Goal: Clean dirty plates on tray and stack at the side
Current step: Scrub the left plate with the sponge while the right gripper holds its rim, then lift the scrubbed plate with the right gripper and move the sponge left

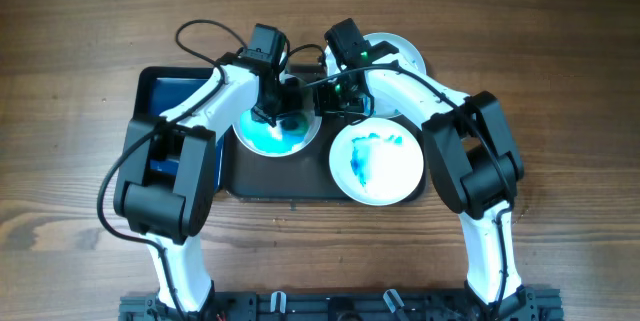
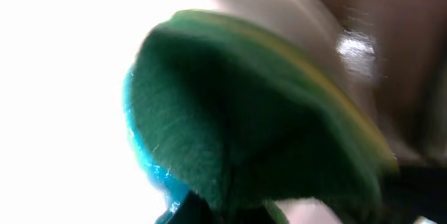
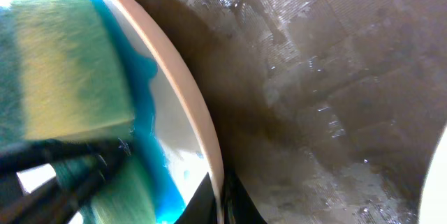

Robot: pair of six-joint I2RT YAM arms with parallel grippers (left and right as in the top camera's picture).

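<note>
Left gripper (image 1: 270, 116) pinching green sponge (image 2: 237, 112) on blue-smeared plate (image 1: 262, 139) — right gripper (image 1: 326, 106) clamped on its rim — second plate (image 1: 377, 161) just beside.

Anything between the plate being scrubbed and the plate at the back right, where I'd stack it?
Yes: the right gripper grips the rim of the blue-smeared round white plate, and its white arm lies across the route to the back-right white plate. The left gripper's green sponge presses on it too.
</note>
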